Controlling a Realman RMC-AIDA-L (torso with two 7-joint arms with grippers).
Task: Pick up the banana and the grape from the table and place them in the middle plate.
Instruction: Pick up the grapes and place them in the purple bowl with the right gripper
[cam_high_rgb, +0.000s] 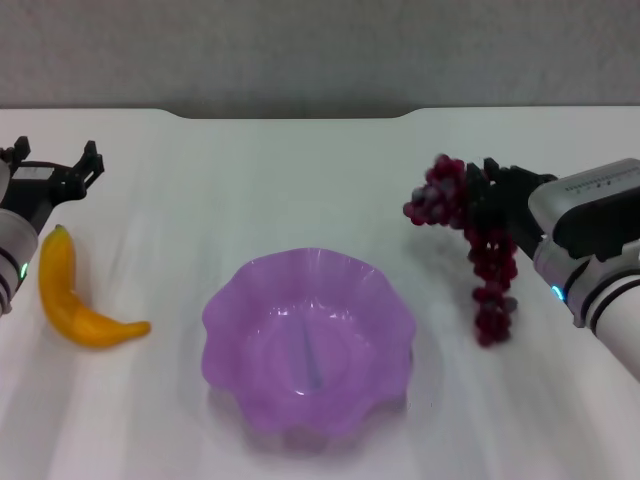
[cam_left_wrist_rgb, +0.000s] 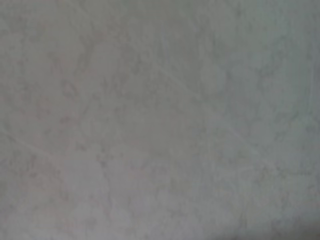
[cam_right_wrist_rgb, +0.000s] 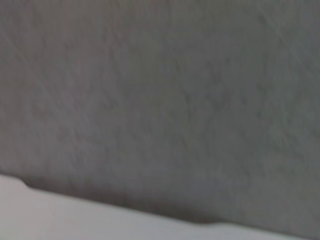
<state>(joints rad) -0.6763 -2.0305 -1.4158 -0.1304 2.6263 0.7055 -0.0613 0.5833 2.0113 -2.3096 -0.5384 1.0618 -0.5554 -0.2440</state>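
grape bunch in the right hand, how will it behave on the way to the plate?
Probably floppy: the grape hangs in a long tail below the right hand, so it may swing. It looks lumpy, so likely won't roll in the middle plate.

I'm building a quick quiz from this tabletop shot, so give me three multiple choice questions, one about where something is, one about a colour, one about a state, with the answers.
1. Where does the banana lie?
A. in the plate
B. on the table, on the robot's left of the plate
C. in the right gripper

2. What colour is the middle plate?
A. purple
B. green
C. white

3. What state is the grape in?
A. flat on the table
B. inside the plate
C. hanging from the right gripper

Answers: 1 B, it rests below the left gripper. 2 A, translucent purple. 3 C, the bunch dangles from the gripper.
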